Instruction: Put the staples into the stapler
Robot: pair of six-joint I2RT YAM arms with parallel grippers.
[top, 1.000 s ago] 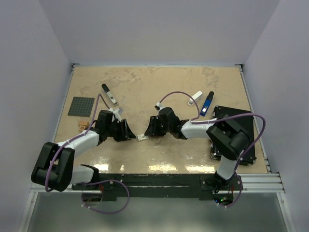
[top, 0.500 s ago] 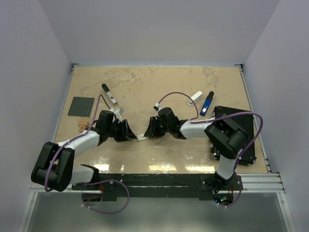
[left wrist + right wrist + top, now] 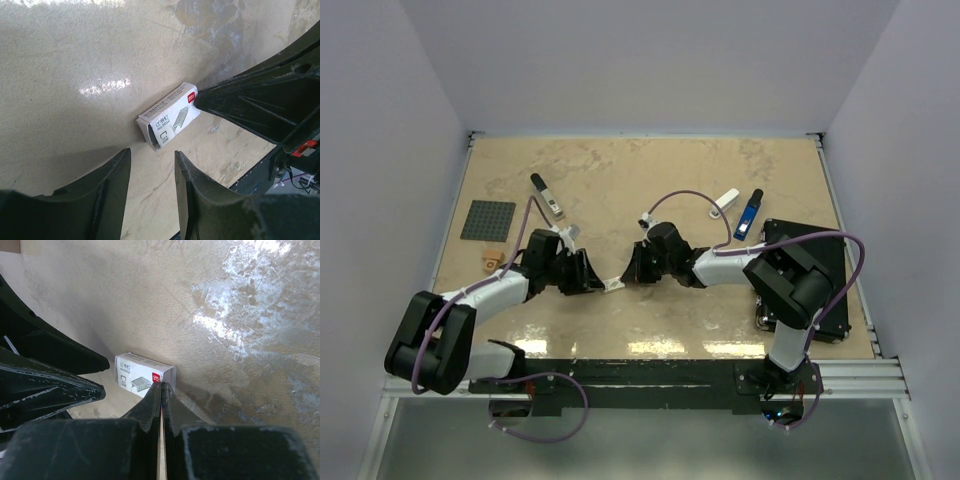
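1. The staples [image 3: 169, 116], a small whitish box with a red mark at one end, lie flat on the table [image 3: 650, 170] near its middle, between the two arms.
2. The box's long axis runs along the line joining the grippers. The red-marked end points at the right arm and the other end (it looks open, with something dark inside) faces the left arm.
3. The right gripper [image 3: 161, 386] is fully closed and holds nothing. Its pinched tip touches the box at the red-marked end.
4. The left gripper [image 3: 152, 155] is partly open and empty. Its fingers sit just beside the box's facing end, apart from it, with the gap lined up on that end.
5. The right arm is therefore the nearer one. Judging by this, it is bracing or nudging the box toward the left fingers, which straddle the long axis.
6. Nothing lies between either gripper and the box.
7. Well apart toward the far side are a dark-and-white tool [image 3: 548, 196], a white tool [image 3: 725, 202] and a blue tool [image 3: 749, 213] (which one is the stapler I cannot tell).
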